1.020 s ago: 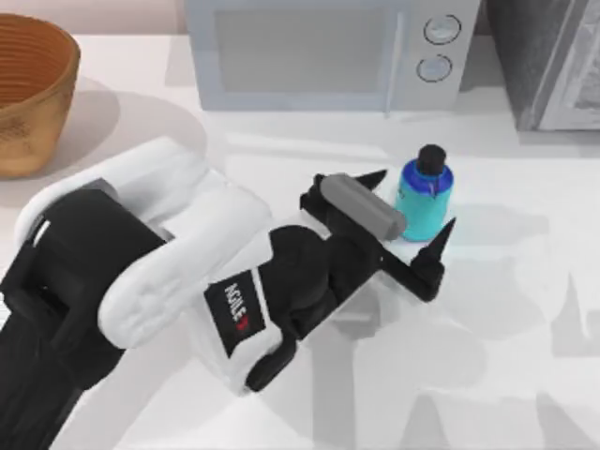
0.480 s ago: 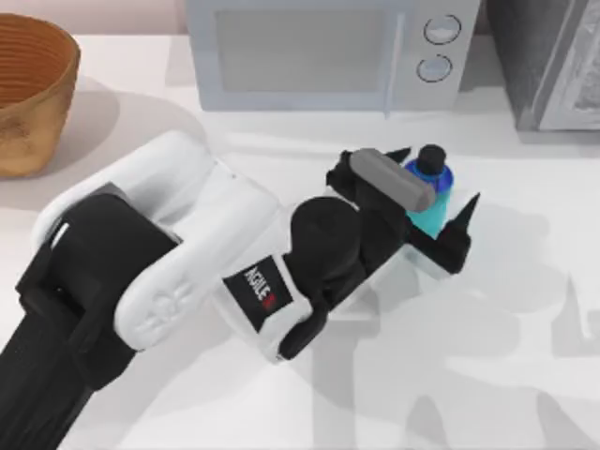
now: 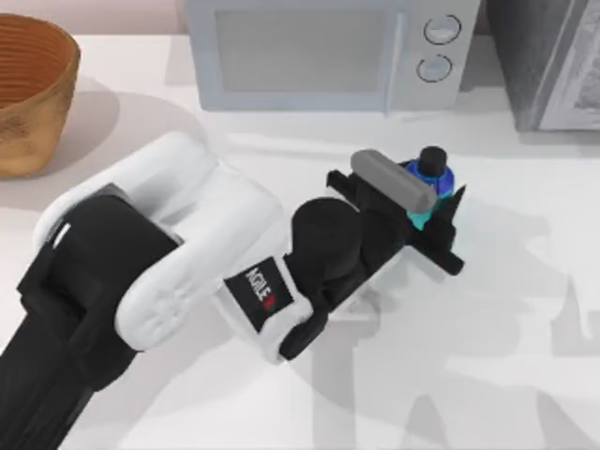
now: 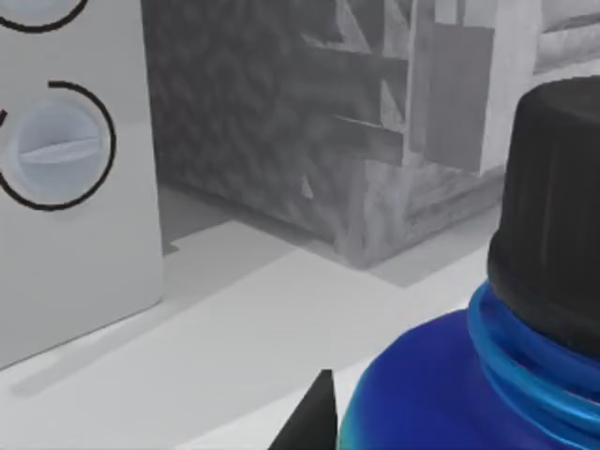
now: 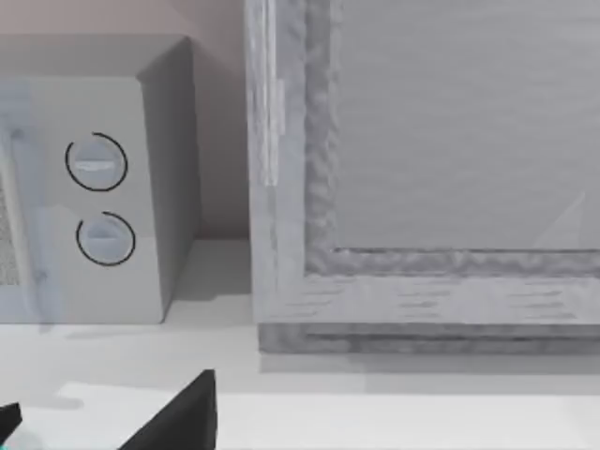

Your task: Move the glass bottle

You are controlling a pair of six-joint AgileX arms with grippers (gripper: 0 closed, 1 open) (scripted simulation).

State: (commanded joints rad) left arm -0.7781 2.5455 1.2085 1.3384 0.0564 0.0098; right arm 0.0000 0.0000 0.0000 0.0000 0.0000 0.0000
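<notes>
The glass bottle (image 3: 434,170) stands upright on the white table, just in front of the microwave's knobs. Its black cap, dark blue shoulder and a strip of cyan body show past the wrist. My left gripper (image 3: 431,183) is shut on the glass bottle, with one black finger (image 3: 457,199) pressed against the side toward the table's right. The other finger is hidden under the grey camera bar. In the left wrist view the glass bottle (image 4: 450,375) looms close, with a black fingertip (image 4: 314,417) beside it.
A grey-white microwave (image 3: 319,56) stands right behind the bottle. At the back right is a grey cabinet (image 3: 553,66), and at the back left a brown wicker basket (image 3: 28,94). Open table lies in front and to the right.
My left gripper advanced toward the bottle until its fingers straddled it. The fingers have now closed in on the bottle's body. The bottle has stayed in place.
</notes>
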